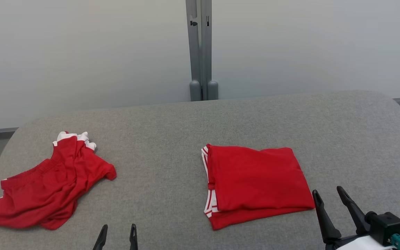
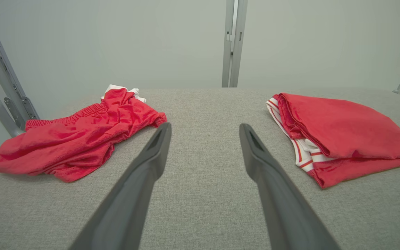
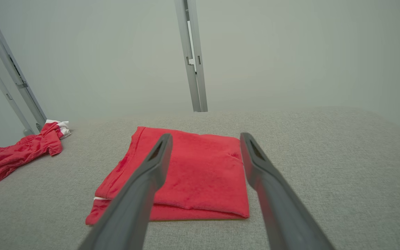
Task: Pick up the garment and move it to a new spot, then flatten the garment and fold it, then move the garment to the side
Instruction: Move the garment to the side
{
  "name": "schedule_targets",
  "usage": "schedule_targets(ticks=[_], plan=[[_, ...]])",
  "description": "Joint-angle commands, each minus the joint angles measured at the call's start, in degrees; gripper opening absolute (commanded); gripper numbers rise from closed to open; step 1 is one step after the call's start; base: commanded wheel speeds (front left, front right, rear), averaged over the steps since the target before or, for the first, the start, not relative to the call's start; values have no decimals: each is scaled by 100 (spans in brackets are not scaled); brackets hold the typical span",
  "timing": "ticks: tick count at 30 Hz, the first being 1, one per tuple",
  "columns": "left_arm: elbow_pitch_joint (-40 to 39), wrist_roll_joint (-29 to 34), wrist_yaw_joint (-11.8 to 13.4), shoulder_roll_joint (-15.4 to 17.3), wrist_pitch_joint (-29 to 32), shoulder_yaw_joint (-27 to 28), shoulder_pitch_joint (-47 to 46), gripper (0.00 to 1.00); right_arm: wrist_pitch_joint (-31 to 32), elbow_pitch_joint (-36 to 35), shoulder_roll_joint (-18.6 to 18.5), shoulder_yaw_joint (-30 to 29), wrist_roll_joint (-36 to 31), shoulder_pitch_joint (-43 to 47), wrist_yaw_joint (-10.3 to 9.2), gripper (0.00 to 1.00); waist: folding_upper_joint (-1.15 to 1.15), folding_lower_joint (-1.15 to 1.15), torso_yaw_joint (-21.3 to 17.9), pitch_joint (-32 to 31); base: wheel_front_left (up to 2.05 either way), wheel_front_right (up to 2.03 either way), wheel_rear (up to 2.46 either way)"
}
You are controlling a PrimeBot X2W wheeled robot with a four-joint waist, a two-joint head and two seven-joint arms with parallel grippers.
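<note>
**Where is the garment, and what shape is it in?**
The folded garment point(image 1: 259, 180) lies flat on the counter point(image 1: 172, 139), right of the middle and toward my side. It is red and doubled into a rough rectangle. White-and-red striped trim shows along its left side, where the layers stack. The top layer sits a little askew, so a strip of the lower layer shows along the near edge.

**And the other one?**
The crumpled garment point(image 1: 47, 191) is well apart from it, at the counter's left end. It is the same red, bunched and creased, with a gathered waistband showing and white cloth poking out at its far end. Its left side lies near the counter's left rim.

**Your grippers?**
My right gripper point(image 1: 327, 190) hovers just beside the folded garment's near right corner, fingers spread apart and clear of the cloth. My left gripper point(image 1: 119, 226) is low at the near edge, between the two garments, its fingers also apart.

**Room to move?**
A broad bare band of grey cloth runs between the garments and across the far half of the counter. At the far edge a grey post point(image 1: 200, 52) stands against the pale wall point(image 1: 82, 52). Right of the folded garment, bare surface reaches the rounded right corner.
</note>
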Motion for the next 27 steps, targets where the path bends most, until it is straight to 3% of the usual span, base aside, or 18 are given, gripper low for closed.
schedule_targets(ticks=[1,27], plan=[[-3,23,-7,9,0,7,12,100,-17,8,9,-12,5,-14,0,100,0,0,2,-1,0,0,0],[-153,136,-3,9,0,-154,-180,100,-16,179,-83,56,219,-251,0,100,0,0,70,307,0,0,0]])
